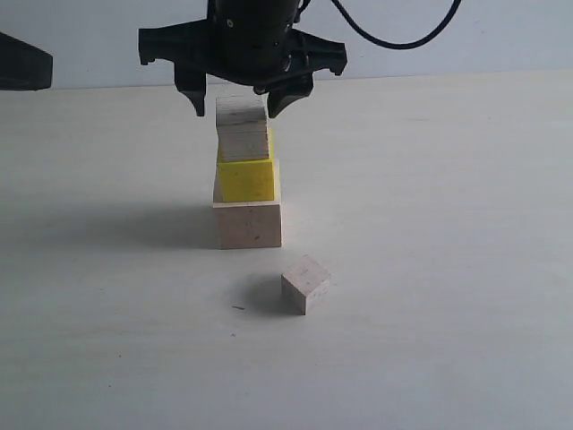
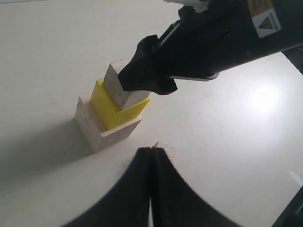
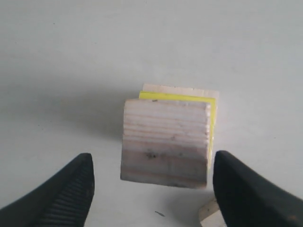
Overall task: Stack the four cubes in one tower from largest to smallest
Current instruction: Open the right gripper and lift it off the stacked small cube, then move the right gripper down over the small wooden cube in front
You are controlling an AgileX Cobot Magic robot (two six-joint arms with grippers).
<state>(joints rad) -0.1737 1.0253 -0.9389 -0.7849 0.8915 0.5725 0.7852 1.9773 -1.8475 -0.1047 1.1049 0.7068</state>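
The tower stands mid-table: a large pale wooden cube point(image 1: 249, 226) at the bottom, a yellow cube point(image 1: 248, 179) on it, and a small wooden cube point(image 1: 243, 134) on top. My right gripper point(image 1: 242, 103) hangs open over the tower, one finger on each side of the top cube point(image 3: 165, 142) and neither touching it. The other small wooden cube point(image 1: 305, 283) lies loose on the table in front of the tower. My left gripper point(image 2: 150, 149) is shut with nothing in it, and a corner of the loose cube point(image 2: 164, 145) peeks out behind its tips.
The pale tabletop point(image 1: 448, 224) spreads wide on all sides of the tower. A dark part of the left arm point(image 1: 22, 61) shows at the far left edge. A black cable point(image 1: 394, 40) droops to the right of the right gripper.
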